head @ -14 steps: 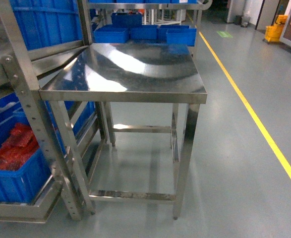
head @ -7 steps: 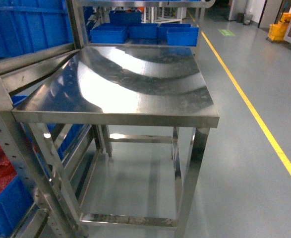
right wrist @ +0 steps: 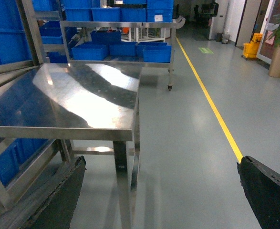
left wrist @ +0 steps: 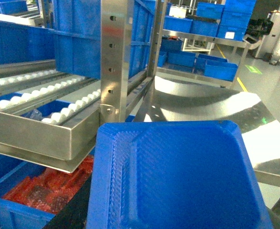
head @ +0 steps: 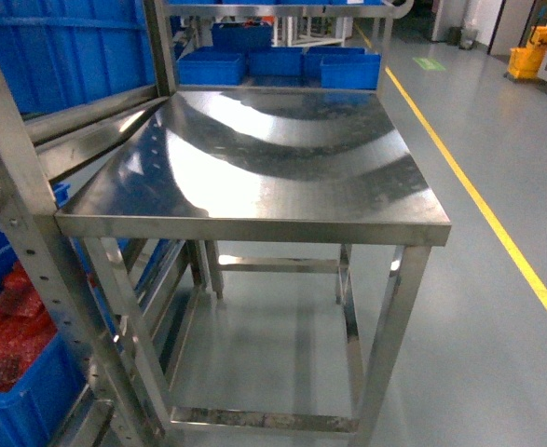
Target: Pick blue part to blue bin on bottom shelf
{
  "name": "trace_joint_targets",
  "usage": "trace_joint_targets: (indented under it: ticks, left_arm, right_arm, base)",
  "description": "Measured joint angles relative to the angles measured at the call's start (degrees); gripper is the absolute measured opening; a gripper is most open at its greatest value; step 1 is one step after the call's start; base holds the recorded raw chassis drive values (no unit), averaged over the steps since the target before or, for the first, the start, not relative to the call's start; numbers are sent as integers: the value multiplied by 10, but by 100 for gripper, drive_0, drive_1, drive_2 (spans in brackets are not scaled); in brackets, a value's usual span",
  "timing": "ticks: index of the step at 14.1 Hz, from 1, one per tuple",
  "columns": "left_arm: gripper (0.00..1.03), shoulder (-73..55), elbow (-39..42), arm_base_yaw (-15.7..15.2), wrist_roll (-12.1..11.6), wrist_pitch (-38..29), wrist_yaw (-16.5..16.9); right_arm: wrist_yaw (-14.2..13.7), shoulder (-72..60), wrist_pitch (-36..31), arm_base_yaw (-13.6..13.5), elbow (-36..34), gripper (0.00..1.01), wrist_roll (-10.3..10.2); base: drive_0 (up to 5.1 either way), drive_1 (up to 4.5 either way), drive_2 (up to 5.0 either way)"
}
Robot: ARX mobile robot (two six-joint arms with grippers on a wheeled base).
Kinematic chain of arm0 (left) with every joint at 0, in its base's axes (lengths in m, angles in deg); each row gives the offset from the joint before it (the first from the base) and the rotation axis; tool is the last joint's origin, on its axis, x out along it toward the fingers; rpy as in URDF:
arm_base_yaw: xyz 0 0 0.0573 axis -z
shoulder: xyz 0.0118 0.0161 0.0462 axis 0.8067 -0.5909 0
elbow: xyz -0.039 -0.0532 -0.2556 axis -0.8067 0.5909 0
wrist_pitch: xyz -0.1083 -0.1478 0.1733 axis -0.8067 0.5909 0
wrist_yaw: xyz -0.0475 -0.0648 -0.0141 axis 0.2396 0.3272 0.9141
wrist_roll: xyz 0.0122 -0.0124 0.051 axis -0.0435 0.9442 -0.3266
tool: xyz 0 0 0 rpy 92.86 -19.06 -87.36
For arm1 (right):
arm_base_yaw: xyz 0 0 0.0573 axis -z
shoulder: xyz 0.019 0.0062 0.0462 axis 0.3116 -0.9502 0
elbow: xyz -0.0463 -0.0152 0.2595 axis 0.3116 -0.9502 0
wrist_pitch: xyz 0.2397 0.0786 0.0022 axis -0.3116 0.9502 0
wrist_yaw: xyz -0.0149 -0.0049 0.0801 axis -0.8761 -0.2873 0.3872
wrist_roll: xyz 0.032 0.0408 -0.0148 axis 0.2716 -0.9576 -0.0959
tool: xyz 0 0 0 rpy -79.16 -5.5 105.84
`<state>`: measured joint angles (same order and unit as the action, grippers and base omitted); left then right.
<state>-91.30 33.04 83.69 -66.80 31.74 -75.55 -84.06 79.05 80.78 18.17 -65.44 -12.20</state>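
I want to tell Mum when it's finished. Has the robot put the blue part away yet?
Not yet. Only the pick looks done. In hand: the blue part fills the left wrist view, probably carried, with finger edges showing on both sides. The right gripper is open and empty. Left to do: put the part into the blue bin on the bottom shelf, under the rollers.

A blue tray up close, with a roller rack and a shiny table behind

A big blue part (left wrist: 178, 176), shaped like a tray with raised edges, fills the bottom of the picture. To the left is a steel shelf (left wrist: 44, 136) with rows of small white rollers (left wrist: 58, 116). Under it sits a blue bin (left wrist: 15, 212) holding red things (left wrist: 49, 188). A steel post (left wrist: 115, 57) with holes stands in the middle. Behind the part is a shiny steel table (left wrist: 202, 102). Far back, more blue bins (left wrist: 216, 69) sit on another rack.
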Motion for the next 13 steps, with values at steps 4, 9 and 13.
trace_joint_targets:
  ticks: [4, 9, 13]
  left_arm:
    - [43, 0, 0, 0, 0, -1, 0]
    - [43, 1, 0, 0, 0, 1, 0]
    - [43, 0, 0, 0, 0, 1, 0]
  right_arm:
    - [0, 0, 1, 0, 0, 98, 0]
    - [0, 0, 1, 0, 0, 98, 0]
    - [0, 0, -1, 0, 0, 98, 0]
  base:
    - [6, 409, -397]
    - [-500, 245, 245]
    - [-500, 246, 246]
